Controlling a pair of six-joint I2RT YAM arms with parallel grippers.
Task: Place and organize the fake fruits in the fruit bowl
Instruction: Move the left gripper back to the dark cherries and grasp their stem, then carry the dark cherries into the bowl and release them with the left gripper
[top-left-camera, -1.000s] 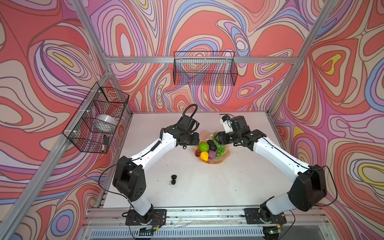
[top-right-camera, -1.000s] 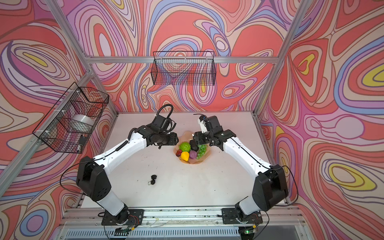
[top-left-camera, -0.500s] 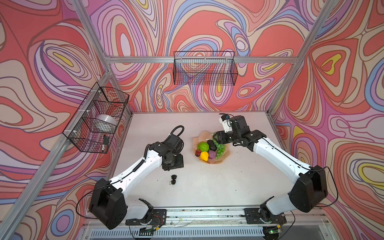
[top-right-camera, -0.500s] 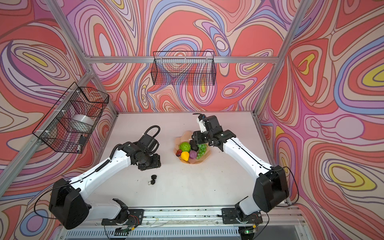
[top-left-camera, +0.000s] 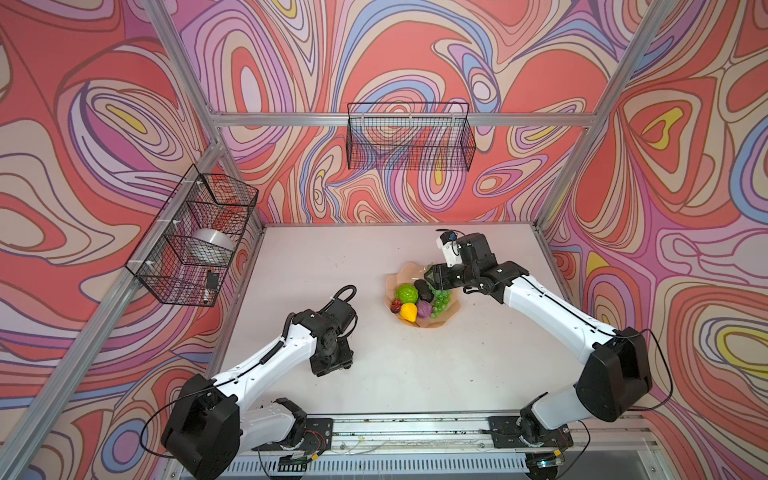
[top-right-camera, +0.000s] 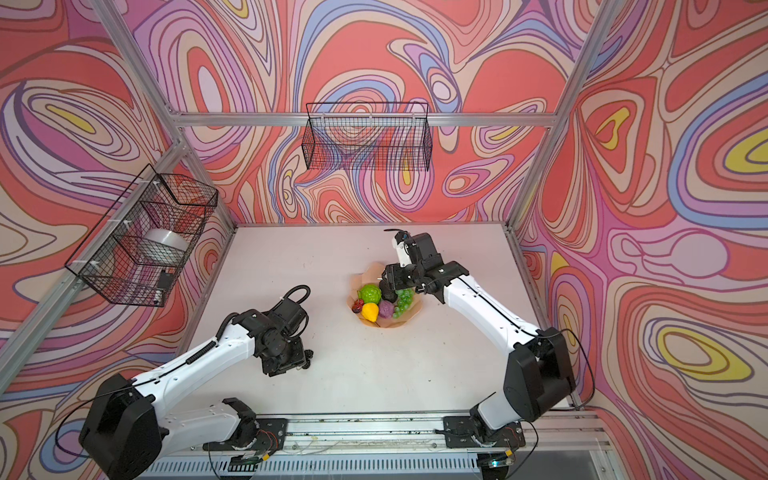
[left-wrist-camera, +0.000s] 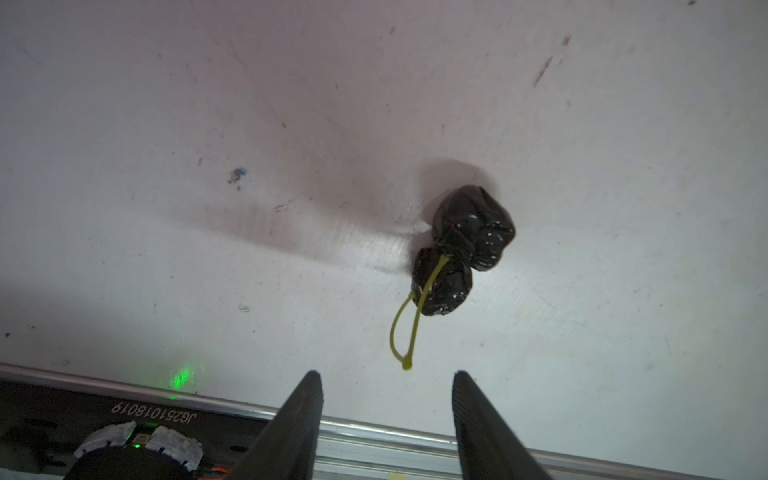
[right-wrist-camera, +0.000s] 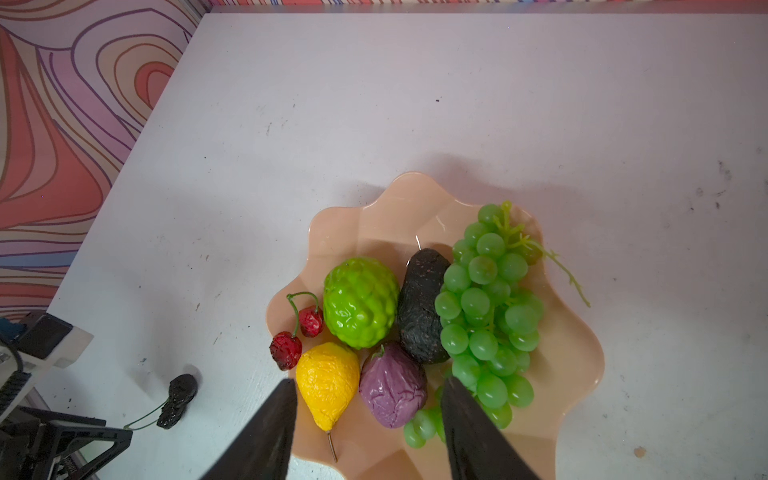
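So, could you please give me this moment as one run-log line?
left hand: open, black berries on table just ahead | right hand: open, above bowl | pending: black berries into bowl

You see the peach-pink fruit bowl (right-wrist-camera: 386, 224) with its scalloped rim. Inside it the green grape bunch (right-wrist-camera: 486, 316) touches the dark avocado (right-wrist-camera: 422, 307); beside them lie the bumpy lime-green ball (right-wrist-camera: 360, 301), the yellow fruit (right-wrist-camera: 328, 382), the purple bumpy ball (right-wrist-camera: 392, 384) and, at the rim, the red cherry pair (right-wrist-camera: 286, 350). The black berries (left-wrist-camera: 461, 249) lie outside, well apart from the bowl.
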